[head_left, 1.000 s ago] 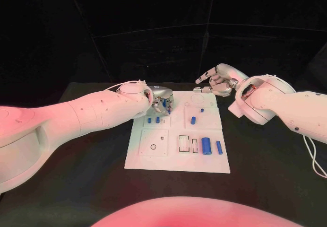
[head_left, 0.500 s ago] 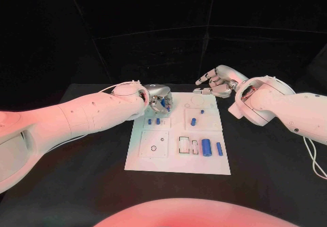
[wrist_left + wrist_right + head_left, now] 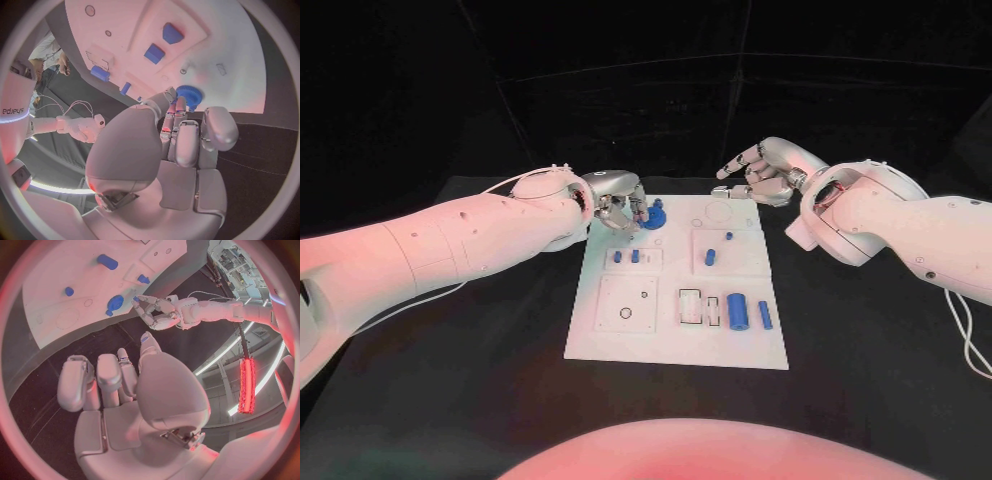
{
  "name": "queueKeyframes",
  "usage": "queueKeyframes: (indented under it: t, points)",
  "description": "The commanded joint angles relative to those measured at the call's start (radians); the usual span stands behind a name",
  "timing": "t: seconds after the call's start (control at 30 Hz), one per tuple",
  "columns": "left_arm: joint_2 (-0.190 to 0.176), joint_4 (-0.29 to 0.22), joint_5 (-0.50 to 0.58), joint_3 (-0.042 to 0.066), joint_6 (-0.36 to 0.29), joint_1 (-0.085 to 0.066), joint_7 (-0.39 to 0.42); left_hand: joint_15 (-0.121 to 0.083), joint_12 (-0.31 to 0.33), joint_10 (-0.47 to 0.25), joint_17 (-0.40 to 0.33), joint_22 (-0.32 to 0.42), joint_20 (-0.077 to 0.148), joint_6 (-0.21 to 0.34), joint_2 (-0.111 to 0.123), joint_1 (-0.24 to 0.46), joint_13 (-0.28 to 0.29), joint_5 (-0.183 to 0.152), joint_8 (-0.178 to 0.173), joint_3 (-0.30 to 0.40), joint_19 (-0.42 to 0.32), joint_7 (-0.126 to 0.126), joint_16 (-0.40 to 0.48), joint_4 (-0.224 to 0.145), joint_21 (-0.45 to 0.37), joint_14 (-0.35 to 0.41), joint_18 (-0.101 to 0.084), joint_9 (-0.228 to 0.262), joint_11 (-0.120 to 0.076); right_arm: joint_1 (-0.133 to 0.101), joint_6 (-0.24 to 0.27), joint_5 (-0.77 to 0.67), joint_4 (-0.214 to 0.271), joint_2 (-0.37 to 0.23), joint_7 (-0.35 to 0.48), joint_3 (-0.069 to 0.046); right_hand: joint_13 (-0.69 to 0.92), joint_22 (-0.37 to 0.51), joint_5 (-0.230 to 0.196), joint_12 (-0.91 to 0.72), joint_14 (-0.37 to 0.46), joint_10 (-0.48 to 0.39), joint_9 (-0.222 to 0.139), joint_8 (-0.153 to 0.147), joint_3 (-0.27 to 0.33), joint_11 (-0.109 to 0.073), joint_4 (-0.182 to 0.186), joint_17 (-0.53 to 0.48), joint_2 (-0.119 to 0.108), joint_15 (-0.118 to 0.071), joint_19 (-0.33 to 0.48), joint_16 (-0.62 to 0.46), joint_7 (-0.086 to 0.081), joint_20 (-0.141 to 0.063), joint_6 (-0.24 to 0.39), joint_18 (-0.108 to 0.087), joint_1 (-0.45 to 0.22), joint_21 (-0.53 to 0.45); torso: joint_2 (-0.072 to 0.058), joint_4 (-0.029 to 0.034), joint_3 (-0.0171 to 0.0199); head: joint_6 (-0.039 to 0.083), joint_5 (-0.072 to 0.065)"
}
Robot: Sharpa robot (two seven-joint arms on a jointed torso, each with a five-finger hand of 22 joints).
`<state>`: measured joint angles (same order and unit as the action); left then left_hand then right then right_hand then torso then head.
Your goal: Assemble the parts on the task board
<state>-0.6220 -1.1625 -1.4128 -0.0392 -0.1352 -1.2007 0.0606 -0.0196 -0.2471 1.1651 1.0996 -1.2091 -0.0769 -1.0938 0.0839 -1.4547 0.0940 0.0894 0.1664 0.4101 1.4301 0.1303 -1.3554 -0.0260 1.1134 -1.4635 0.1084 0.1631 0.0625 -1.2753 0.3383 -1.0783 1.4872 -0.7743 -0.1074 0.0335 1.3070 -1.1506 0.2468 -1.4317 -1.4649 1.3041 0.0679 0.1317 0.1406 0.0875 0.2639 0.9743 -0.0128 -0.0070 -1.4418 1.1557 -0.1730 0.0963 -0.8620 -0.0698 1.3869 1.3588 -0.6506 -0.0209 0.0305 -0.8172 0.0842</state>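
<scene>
In the head view the white rectangular task board (image 3: 678, 300) lies in the middle of the black worktop (image 3: 473, 380), and the left hand (image 3: 620, 208) hangs over the board's far left corner, its fingertips beside a round blue gear-like part (image 3: 653, 216), just above the board surface. Below it on the board two small blue pegs (image 3: 625, 256) stand side by side, a short blue cylinder (image 3: 710, 256) and a tiny blue stud (image 3: 728, 237) sit in the upper right panel, and a larger blue cylinder (image 3: 736, 309) lies beside a slim blue bar (image 3: 764, 314) near the rectangular slots at the lower right. The right hand (image 3: 759, 172) hovers off the board's far right corner, holding nothing, fingers loosely apart and partly curled. In the left wrist view the silver left hand (image 3: 181, 145) reaches toward the white board (image 3: 219, 60); its fingertips (image 3: 181, 106) are beside the toothed blue gear part (image 3: 187, 95), which sits at the board's edge, with two blue blocks (image 3: 164, 42) farther off on a raised panel. In the right wrist view the right hand (image 3: 119, 385) is empty with its fingers parted, over the dark worktop beside the board (image 3: 56, 275); beyond it the left hand (image 3: 153, 312) is beside the blue gear (image 3: 114, 302) at the board's rim.
</scene>
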Motion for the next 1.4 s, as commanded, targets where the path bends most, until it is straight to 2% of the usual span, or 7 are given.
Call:
queueKeyframes:
  t: [0.03,0.23,0.37,0.53,0.63,0.87,1.4]
  points:
    - [-0.010,-0.002,0.031,0.001,0.027,-0.001,-0.017,-0.003,0.005,0.008,-0.002,-0.001,-0.001,-0.006,0.002,0.010,0.000,0.003,-0.004,0.006,0.010,0.000,0.003,0.001,0.005,-0.023,-0.010,-0.001,-0.002,-0.002,-0.002,0.003,-0.001,0.000,0.009,-0.001,0.001,0.000,0.003,0.004,-0.016,-0.005,0.001,0.007,0.006,-0.002,-0.002,-0.001,0.009,0.002,0.007,0.003,0.000,0.001,-0.005,-0.010,-0.002,-0.003,0.000,-0.0012,0.0001,-0.001,0.003]
    - [-0.016,0.010,0.035,0.001,0.053,0.005,-0.026,-0.003,0.007,0.009,-0.003,-0.001,-0.001,-0.007,0.003,0.014,0.000,0.003,-0.005,0.006,0.009,0.000,0.003,0.001,0.005,-0.022,-0.010,-0.001,-0.002,-0.001,-0.003,0.003,-0.002,0.002,0.010,-0.001,0.001,0.000,0.003,0.004,-0.016,-0.005,0.001,0.007,0.007,-0.002,-0.001,-0.001,0.010,0.002,0.008,0.003,0.000,0.001,-0.005,-0.010,-0.001,-0.004,-0.001,-0.0028,0.0003,-0.002,0.008]
    - [-0.011,0.024,0.036,0.001,0.070,0.016,-0.028,-0.003,0.008,0.010,-0.004,0.000,-0.001,-0.007,0.004,0.016,0.000,0.003,-0.005,0.006,0.009,0.000,0.003,0.000,0.004,-0.022,-0.010,-0.001,-0.002,-0.001,-0.003,0.003,-0.003,0.003,0.010,-0.001,0.001,0.000,0.003,0.004,-0.016,-0.005,0.001,0.007,0.007,-0.002,-0.001,-0.001,0.010,0.002,0.008,0.003,0.000,0.001,-0.005,-0.010,-0.001,-0.004,0.000,-0.0039,0.0007,-0.001,0.010]
    - [-0.005,0.031,0.036,0.001,0.076,0.027,-0.028,-0.003,0.009,0.010,-0.004,-0.001,-0.001,-0.007,0.005,0.016,0.000,0.003,-0.006,0.006,0.009,0.000,0.003,0.000,0.004,-0.022,-0.010,-0.002,-0.002,-0.001,-0.004,0.003,-0.002,0.002,0.010,-0.001,0.001,0.000,0.003,0.004,-0.016,-0.005,0.001,0.007,0.007,-0.002,-0.001,-0.001,0.010,0.002,0.008,0.003,0.000,0.001,-0.005,-0.010,-0.001,-0.004,-0.001,-0.0042,-0.0004,-0.002,0.009]
    - [-0.003,0.036,0.036,0.001,0.077,0.031,-0.028,-0.003,0.009,0.010,-0.004,0.000,-0.001,-0.007,0.005,0.017,0.000,0.003,-0.006,0.006,0.009,0.000,0.003,0.000,0.003,-0.022,-0.010,-0.002,-0.002,-0.001,-0.003,0.003,-0.001,0.002,0.010,-0.001,0.001,0.000,0.003,0.004,-0.016,-0.005,0.001,0.007,0.007,-0.002,-0.001,-0.001,0.010,0.002,0.008,0.003,0.000,0.001,-0.005,-0.010,-0.001,-0.004,0.000,-0.0044,0.0009,-0.002,0.011]
    - [0.000,0.040,0.036,0.001,0.077,0.034,-0.025,-0.003,0.009,0.010,-0.005,0.001,-0.001,-0.007,0.005,0.017,0.000,0.003,-0.006,0.006,0.008,0.000,0.004,0.000,0.002,-0.022,-0.009,-0.002,-0.002,-0.001,-0.003,0.003,-0.001,0.002,0.010,-0.001,0.001,0.000,0.003,0.004,-0.016,-0.005,0.001,0.007,0.008,-0.002,-0.001,-0.001,0.011,0.002,0.008,0.003,0.000,0.001,-0.006,-0.010,0.000,-0.004,0.000,-0.0028,0.0003,-0.005,0.009]
    - [0.003,0.038,0.036,0.001,0.068,0.034,-0.014,-0.004,0.012,0.018,-0.006,-0.002,0.000,-0.014,0.004,0.021,0.001,0.003,-0.006,0.008,0.008,-0.001,0.004,-0.003,0.004,-0.022,-0.010,-0.002,-0.004,-0.001,-0.004,0.003,-0.003,0.005,0.011,-0.001,0.001,0.000,0.003,0.004,-0.016,-0.005,0.001,0.007,0.008,-0.002,-0.001,-0.001,0.011,0.002,0.008,0.003,0.000,0.001,-0.006,-0.010,0.000,-0.004,0.000,-0.0035,0.0004,-0.006,0.007]
